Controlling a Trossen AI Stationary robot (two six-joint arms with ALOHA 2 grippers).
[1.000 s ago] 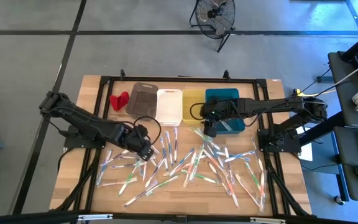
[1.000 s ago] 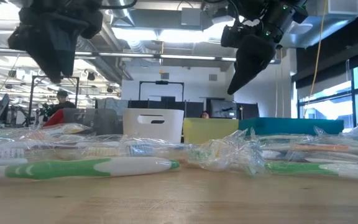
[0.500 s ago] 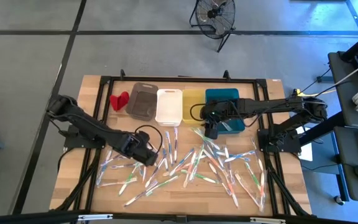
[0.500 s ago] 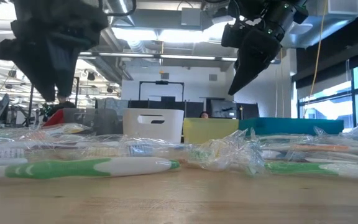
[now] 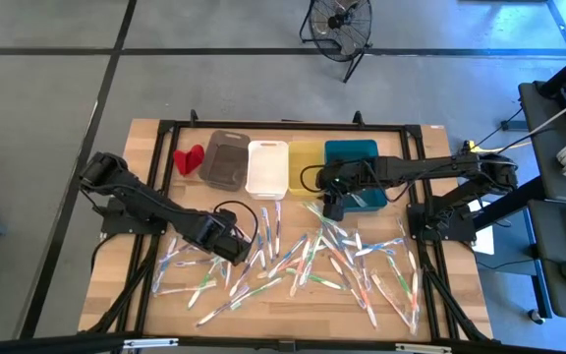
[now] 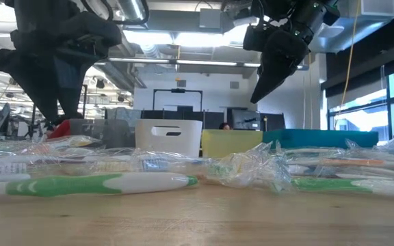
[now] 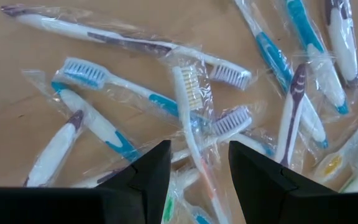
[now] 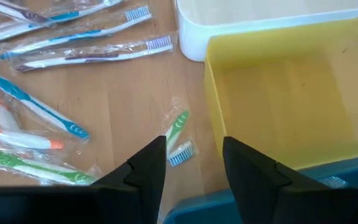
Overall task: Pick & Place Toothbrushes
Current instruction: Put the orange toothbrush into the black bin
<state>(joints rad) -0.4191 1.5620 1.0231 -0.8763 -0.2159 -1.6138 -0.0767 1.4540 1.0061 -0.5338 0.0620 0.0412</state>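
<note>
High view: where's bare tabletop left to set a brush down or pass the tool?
Free wood: the left strip beside the red object, the front edge below the toothbrushes, and the right-rear corner right of the teal bin. The middle is crowded with brushes. Left tool is open over the pile; right tool is open by the yellow bin.

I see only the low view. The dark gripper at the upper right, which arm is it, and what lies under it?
Observer: It is the right gripper, by the high view. It hangs near the front edge of the yellow bin.
Operator: Are its fingers open?
Observer: Yes. In the right wrist view they stand apart with nothing between them, above a green toothbrush on the wood.
Operator: And the left one?
Observer: The left gripper is low over the toothbrushes, open, with an orange-handled brush running into the gap.
</note>
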